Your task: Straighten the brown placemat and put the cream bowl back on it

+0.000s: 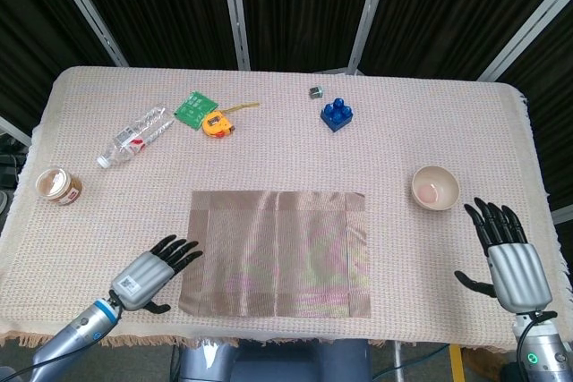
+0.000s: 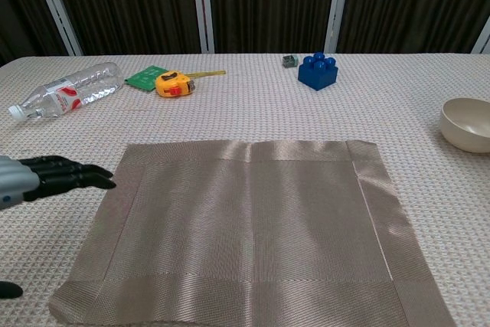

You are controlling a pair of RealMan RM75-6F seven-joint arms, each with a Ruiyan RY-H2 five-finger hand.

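2 hands, left hand (image 1: 148, 272) and right hand (image 1: 510, 255), hover spread and empty at the near edge of the woven-cloth counter (image 1: 269, 145). Between them lies the rectangular, ribbed brown placemat (image 1: 276, 251), flat and squared. Farther right sits the round, smooth cream bowl (image 1: 435, 187), off the mat.

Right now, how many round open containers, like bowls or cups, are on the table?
1. The cream bowl stands near the right edge, right of the brown placemat. A small lidded jar stands near the left edge, below the plastic bottle.
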